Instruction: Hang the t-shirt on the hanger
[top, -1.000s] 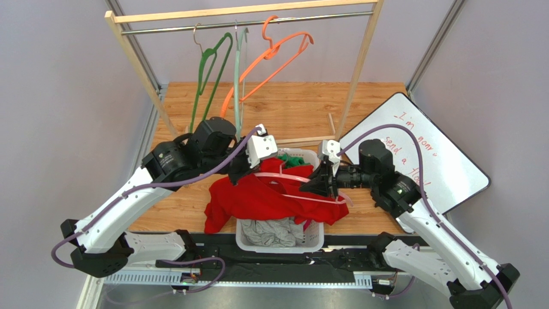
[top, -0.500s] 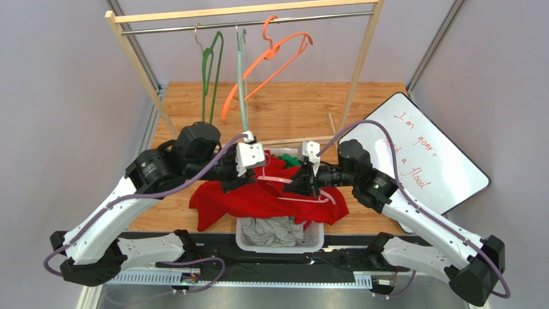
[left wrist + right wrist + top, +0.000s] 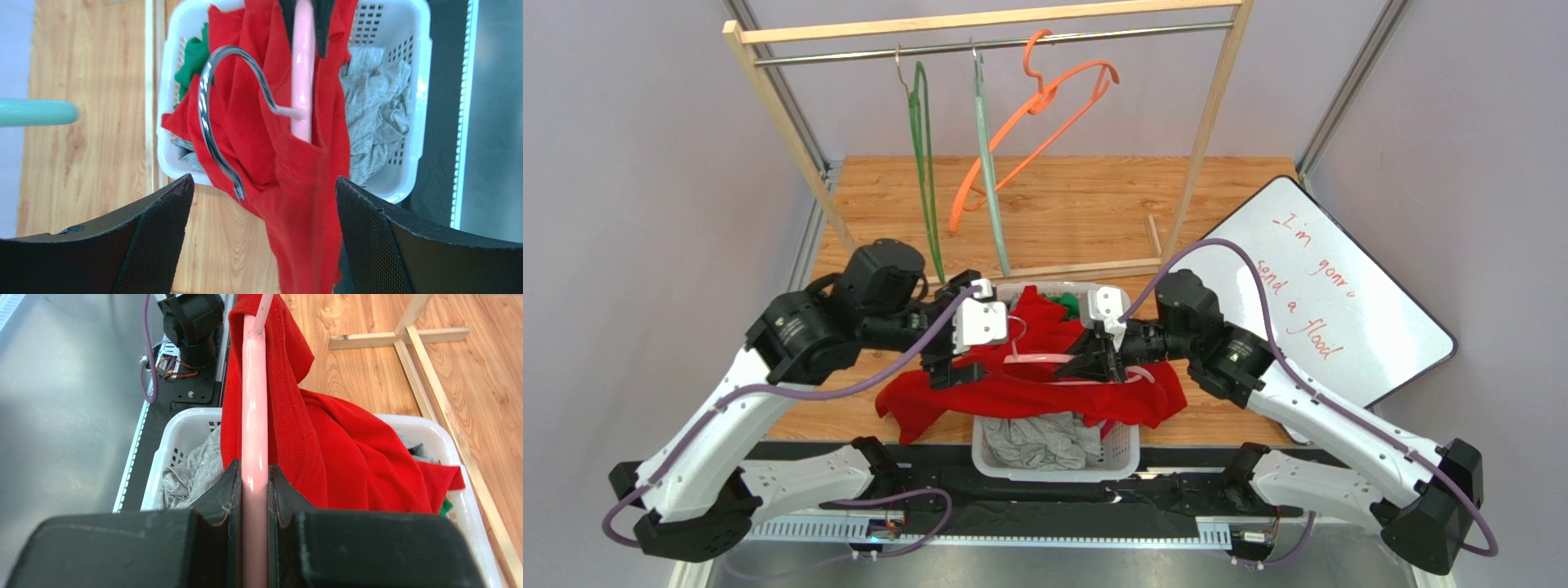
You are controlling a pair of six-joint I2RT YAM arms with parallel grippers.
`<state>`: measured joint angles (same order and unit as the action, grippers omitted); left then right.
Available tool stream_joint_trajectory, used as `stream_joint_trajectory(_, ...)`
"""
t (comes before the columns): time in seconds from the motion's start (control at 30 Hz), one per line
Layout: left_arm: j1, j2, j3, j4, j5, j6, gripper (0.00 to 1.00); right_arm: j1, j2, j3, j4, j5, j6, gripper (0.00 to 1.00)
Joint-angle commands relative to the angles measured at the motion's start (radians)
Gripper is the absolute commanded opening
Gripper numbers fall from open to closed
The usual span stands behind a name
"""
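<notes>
The red t-shirt (image 3: pixel 1038 390) hangs draped over the pale pink hanger (image 3: pixel 1044 358) above the white basket (image 3: pixel 989 456). My right gripper (image 3: pixel 1097 361) is shut on the hanger's pink bar (image 3: pixel 254 404), with the red cloth (image 3: pixel 344 453) falling to its right. My left gripper (image 3: pixel 946 368) stands open over the left part of the shirt. In the left wrist view its jaws are spread wide, and a fold of the t-shirt (image 3: pixel 307 202) hangs between them, touching neither. The hanger's metal hook (image 3: pixel 205 122) and pink neck (image 3: pixel 302 73) stick out of the cloth.
The basket (image 3: pixel 417 73) holds a grey garment (image 3: pixel 1044 439) and a small green garment (image 3: pixel 193 58). A wooden rack (image 3: pixel 989 22) at the back carries a dark green hanger (image 3: pixel 922 159), a mint one (image 3: pixel 989 172) and an orange one (image 3: pixel 1038 110). A whiteboard (image 3: pixel 1320 294) lies at the right.
My left gripper has opened and let go of the red cloth, and it has drawn back to the left. The right arm carried the hanger leftward. The dark green hanger swung back to hang straight.
</notes>
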<state>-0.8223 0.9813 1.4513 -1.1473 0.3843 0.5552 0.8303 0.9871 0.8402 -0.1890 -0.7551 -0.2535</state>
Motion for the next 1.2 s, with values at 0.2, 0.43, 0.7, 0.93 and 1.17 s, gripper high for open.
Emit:
stream_joint_trajectory(0.2, -0.069, 0.036, -0.095, 0.086, 0.067, 0.035, 0.71, 0.046, 0.010, 0.114, 0.008, -0.012, -0.139, 0.00)
stream_joint_trajectory(0.43, -0.069, 0.013, -0.152, 0.155, 0.070, -0.106, 0.00, 0.046, -0.031, 0.138, -0.026, 0.097, -0.092, 0.17)
stream_joint_trajectory(0.7, -0.026, 0.003, -0.148, 0.253, -0.042, -0.311, 0.00, 0.046, -0.278, 0.146, -0.352, 0.527, 0.200, 0.85)
stream_joint_trajectory(0.93, -0.006, 0.026, -0.120, 0.284, -0.050, -0.412, 0.00, 0.033, -0.341, 0.116, -0.475, 0.591, 0.195, 0.48)
stream_joint_trajectory(1.17, 0.000, 0.033, -0.111, 0.268, -0.053, -0.437, 0.00, 0.154, -0.236, -0.012, -0.293, 0.854, 0.243, 0.57)
